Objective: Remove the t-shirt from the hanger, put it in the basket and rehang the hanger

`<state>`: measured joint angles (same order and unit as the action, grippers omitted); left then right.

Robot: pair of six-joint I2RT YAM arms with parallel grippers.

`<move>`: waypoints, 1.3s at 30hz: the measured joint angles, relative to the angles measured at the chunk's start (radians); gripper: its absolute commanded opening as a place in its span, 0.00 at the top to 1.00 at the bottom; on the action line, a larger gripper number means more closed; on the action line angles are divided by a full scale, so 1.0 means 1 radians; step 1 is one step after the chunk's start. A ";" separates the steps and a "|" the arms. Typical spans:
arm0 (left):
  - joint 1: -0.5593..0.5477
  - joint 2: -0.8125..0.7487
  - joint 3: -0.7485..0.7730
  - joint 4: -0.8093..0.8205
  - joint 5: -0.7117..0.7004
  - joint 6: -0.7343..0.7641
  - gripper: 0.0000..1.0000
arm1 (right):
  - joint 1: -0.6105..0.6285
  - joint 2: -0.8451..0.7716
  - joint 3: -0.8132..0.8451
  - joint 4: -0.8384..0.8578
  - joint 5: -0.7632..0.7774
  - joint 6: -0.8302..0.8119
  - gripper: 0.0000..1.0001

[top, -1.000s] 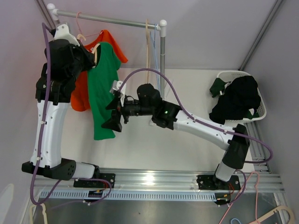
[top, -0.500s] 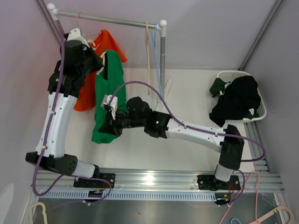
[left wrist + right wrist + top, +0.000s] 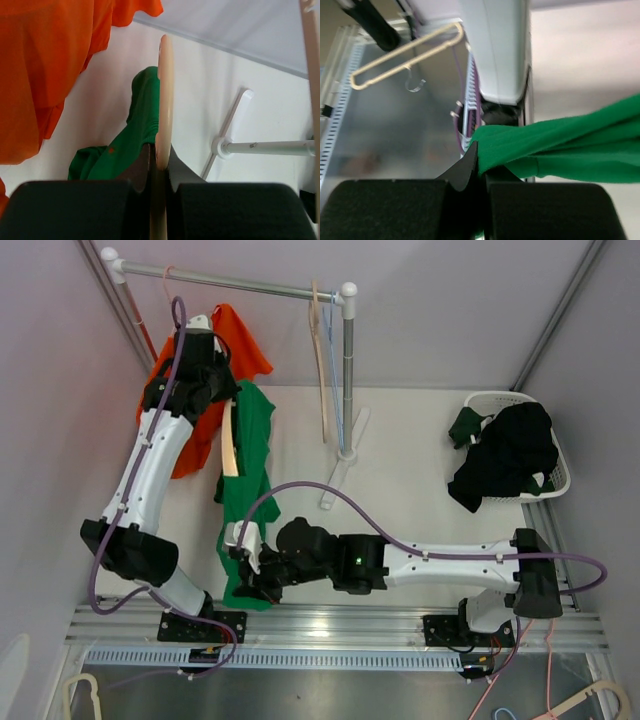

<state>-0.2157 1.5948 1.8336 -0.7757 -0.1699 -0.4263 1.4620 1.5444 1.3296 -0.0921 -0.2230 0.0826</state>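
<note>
The green t-shirt (image 3: 250, 470) is stretched long, from the pale wooden hanger (image 3: 231, 445) down towards the near edge. My left gripper (image 3: 222, 398) is shut on one end of the hanger (image 3: 164, 95), below the rail; the t-shirt (image 3: 134, 135) trails off beyond the left gripper (image 3: 161, 160). My right gripper (image 3: 246, 578) sits low by the near rail, shut on the t-shirt's bottom hem. In the right wrist view the green cloth (image 3: 570, 145) runs out to the right from the pinched right gripper (image 3: 482, 165). How much of the hanger is still inside the shirt is hidden.
An orange shirt (image 3: 240, 340) hangs on the rail (image 3: 250, 284) beside my left arm. Empty hangers (image 3: 320, 360) hang near the rack's post (image 3: 347, 370). A white basket (image 3: 495, 396) with dark clothes stands at the right. A spare hanger (image 3: 405, 55) lies by the arm bases.
My right gripper shut on the shirt's hem and pulled it down towards the near edge. My left arm swung right with the hanger, and the shirt has stretched out between them.
</note>
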 measured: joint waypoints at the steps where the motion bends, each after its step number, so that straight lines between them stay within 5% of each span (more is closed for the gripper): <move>1: 0.000 0.009 0.029 -0.013 0.001 0.000 0.99 | -0.003 0.000 -0.015 -0.004 0.015 0.004 1.00; 6: 0.001 0.010 0.182 -0.077 0.037 0.001 0.99 | -0.091 0.004 -0.098 -0.024 0.035 0.039 1.00; 13: 0.002 -0.201 0.150 -0.106 0.077 0.009 0.99 | -0.283 0.015 -0.117 -0.034 -0.009 0.085 1.00; 21: -0.058 -0.799 -0.466 -0.101 0.148 0.020 0.99 | -0.381 0.013 -0.112 -0.047 0.077 0.102 1.00; 25: -0.060 -0.981 -0.584 -0.213 0.136 0.053 0.99 | -0.404 0.012 -0.100 -0.072 0.146 0.102 1.00; 39: -0.061 -1.059 -0.480 -0.373 0.086 0.122 0.99 | -0.401 -0.210 -0.121 -0.188 0.312 0.105 1.00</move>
<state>-0.2768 0.5354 1.3540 -1.1484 -0.0837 -0.3042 1.0615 1.3342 1.2083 -0.2806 0.0895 0.1875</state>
